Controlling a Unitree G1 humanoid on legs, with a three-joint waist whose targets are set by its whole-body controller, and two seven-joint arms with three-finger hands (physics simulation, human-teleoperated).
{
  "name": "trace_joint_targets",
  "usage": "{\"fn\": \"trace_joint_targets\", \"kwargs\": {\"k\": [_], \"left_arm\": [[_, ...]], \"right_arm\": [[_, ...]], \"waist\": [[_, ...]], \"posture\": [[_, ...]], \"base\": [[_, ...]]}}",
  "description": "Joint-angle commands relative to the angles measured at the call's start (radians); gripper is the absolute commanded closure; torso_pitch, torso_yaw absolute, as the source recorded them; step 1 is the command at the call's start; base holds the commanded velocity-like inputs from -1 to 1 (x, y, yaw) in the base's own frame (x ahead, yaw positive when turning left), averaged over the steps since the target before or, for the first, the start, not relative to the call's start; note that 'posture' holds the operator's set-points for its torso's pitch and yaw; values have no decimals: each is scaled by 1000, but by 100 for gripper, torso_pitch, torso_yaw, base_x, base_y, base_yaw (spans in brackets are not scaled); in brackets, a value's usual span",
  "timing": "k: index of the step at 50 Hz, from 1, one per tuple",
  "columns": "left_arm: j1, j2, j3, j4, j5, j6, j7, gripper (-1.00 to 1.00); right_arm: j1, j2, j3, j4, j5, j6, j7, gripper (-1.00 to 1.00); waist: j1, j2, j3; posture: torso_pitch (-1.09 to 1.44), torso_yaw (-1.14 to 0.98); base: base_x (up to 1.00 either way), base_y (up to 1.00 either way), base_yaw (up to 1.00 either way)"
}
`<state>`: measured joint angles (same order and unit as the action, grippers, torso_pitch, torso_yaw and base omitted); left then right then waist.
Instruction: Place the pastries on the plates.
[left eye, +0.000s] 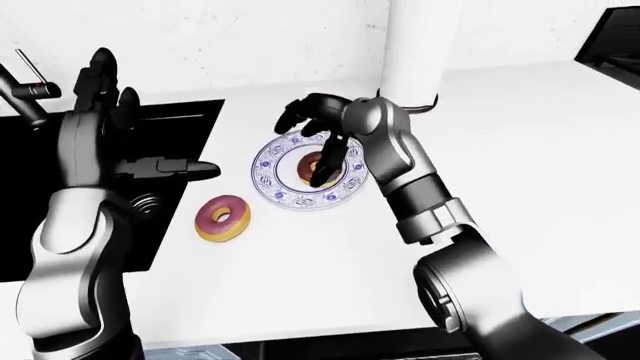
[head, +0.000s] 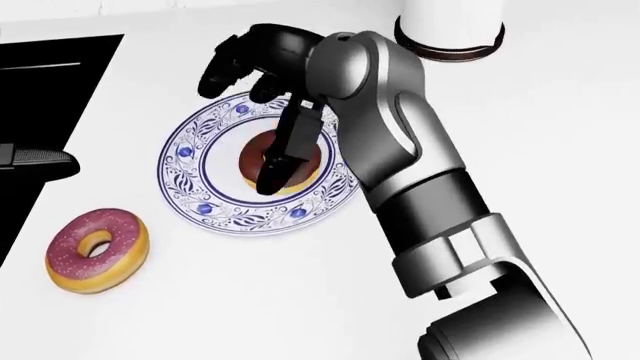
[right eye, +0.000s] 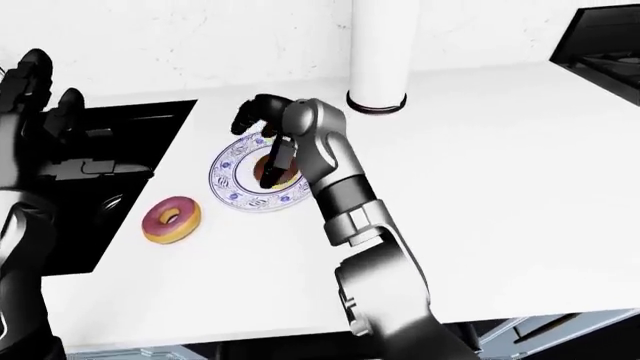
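A blue-patterned white plate (head: 185, 161) lies on the white counter in the middle of the head view. A chocolate-glazed donut (head: 308, 171) rests flat on its centre. My right hand (head: 255, 124) hovers over the plate with its fingers spread; one finger (head: 285, 150) reaches down across the donut, and nothing is gripped. A pink-frosted donut (head: 97, 250) lies on the counter below and left of the plate. In the left-eye view my left hand (left eye: 135, 127) is raised over the sink edge, open and empty.
A black sink (head: 50, 67) fills the left side, with a faucet (left eye: 25, 90) at its far left. A white cylinder with a dark base (head: 450, 30) stands above and right of the plate. A dark stove corner (left eye: 615, 37) shows at the top right.
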<state>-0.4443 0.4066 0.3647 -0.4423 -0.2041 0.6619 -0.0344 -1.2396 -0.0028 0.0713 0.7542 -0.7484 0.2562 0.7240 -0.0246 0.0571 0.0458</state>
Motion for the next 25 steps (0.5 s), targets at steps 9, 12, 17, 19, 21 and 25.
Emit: {"fn": "trace_joint_targets", "kwargs": {"k": [9,12,17,19,21,25], "left_arm": [[-29,23,13,-36,-4,-18,3,-100],[-26,20,16,-38,-7,-17,5,-100],[-27,24,30,-57,-36,11,7,-100],[-27,27,31,-69,-53,31,3,-100],[-27,34,30,-73,-62,44,-4,-100],[-37,62,32,-90,-78,86,-33,-100]], "right_arm": [[-61,-8,-12,2,23,-34,-105,-100],[-53,-13,-15,-61,24,6,-94,-100],[-45,-42,-33,-226,30,107,-57,-100],[-41,-62,-41,-315,31,163,-26,-100],[-40,-83,-44,-384,27,206,0,-100],[-45,-119,-59,-518,15,306,51,-100]], "waist": [[2,9,-29],[3,8,-29],[6,3,-27],[8,1,-25],[10,-2,-23],[12,-6,-22]], "posture": [[0,0],[0,0],[0,0],[0,0],[0,0],[0,0]], "base": [[0,0,0],[0,0,0],[0,0,0],[0,0,0],[0,0,0],[0,0,0]]}}
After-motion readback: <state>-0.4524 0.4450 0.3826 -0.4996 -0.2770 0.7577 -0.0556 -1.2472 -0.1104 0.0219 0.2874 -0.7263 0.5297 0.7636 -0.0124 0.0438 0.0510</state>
